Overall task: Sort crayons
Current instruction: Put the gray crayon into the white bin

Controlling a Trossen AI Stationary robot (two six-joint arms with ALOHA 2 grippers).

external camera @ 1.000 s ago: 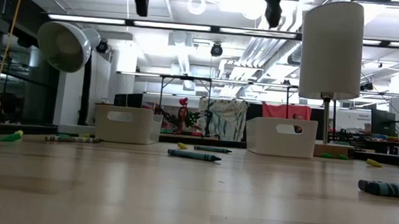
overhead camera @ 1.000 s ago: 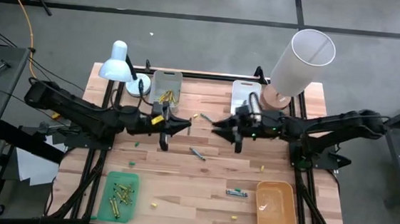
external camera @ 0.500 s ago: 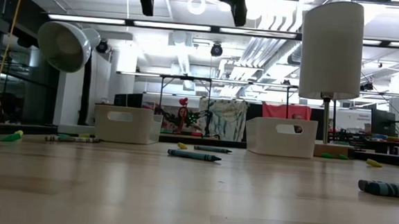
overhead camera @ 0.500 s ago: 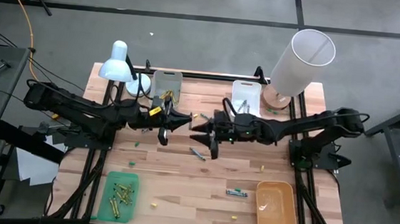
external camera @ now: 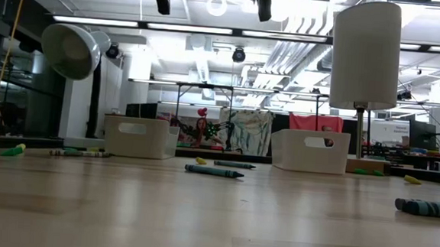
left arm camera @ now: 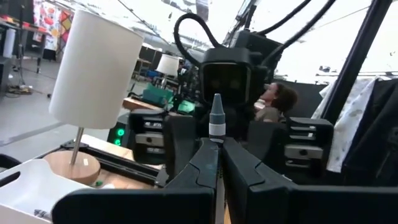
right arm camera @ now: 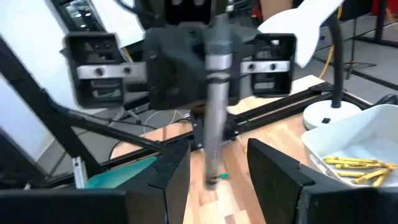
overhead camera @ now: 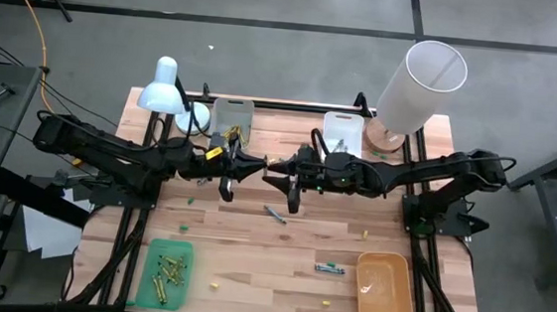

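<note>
**Midair, a grey crayon sat between two grippers**

Evidently a handover was being set up above the middle of the counter (overhead camera: 252, 244). The left gripper (overhead camera: 255, 168) had its fingers closed on a grey crayon (left arm camera: 216, 118), tip pointing up, so the free end could be taken. The right gripper (overhead camera: 271, 175) faced it, just beside, fingers partly open with the crayon in the gap between them, not yet pinched. That pairing probably served the white tray (overhead camera: 341, 133) on the right arm's side. Yellow crayons (overhead camera: 232, 133) lay in the grey tray (overhead camera: 234, 107); a teal crayon (overhead camera: 274, 213) waited loose below.
</note>
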